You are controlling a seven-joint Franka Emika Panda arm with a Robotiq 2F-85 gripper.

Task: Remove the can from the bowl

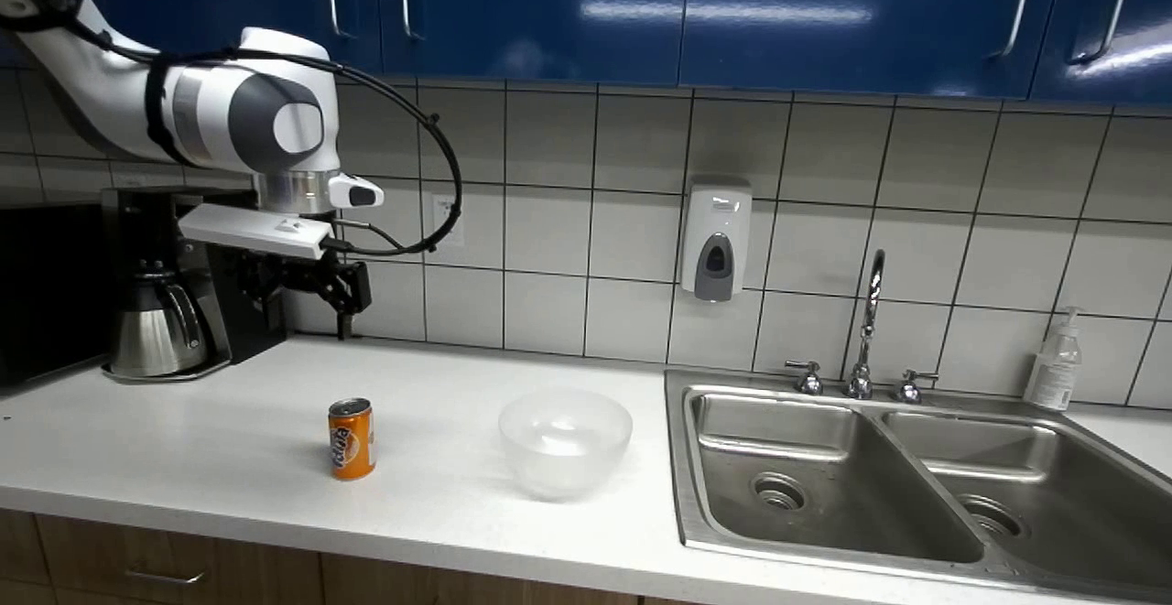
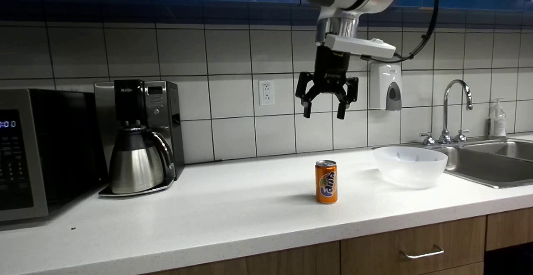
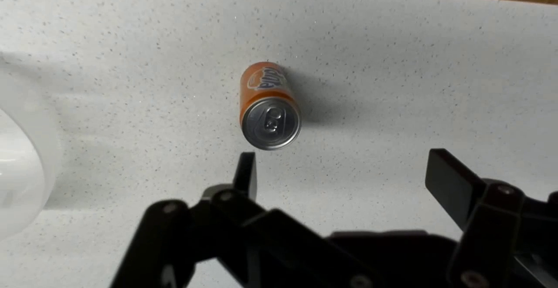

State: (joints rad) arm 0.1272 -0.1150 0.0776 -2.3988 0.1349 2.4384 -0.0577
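Note:
The can is orange with a silvery top and stands upright on the white counter. It shows also in an exterior view and in the wrist view. The bowl is translucent whitish and stands apart from the can, between it and the sink. It also shows in an exterior view and partly at the left edge of the wrist view. My gripper is open, pointing down, well above the counter and the can. In the wrist view the gripper has nothing between its fingers.
A steel sink with a faucet lies beyond the bowl. A coffee maker and a microwave stand at the opposite end. A soap dispenser hangs on the tiled wall. Blue cabinets hang above.

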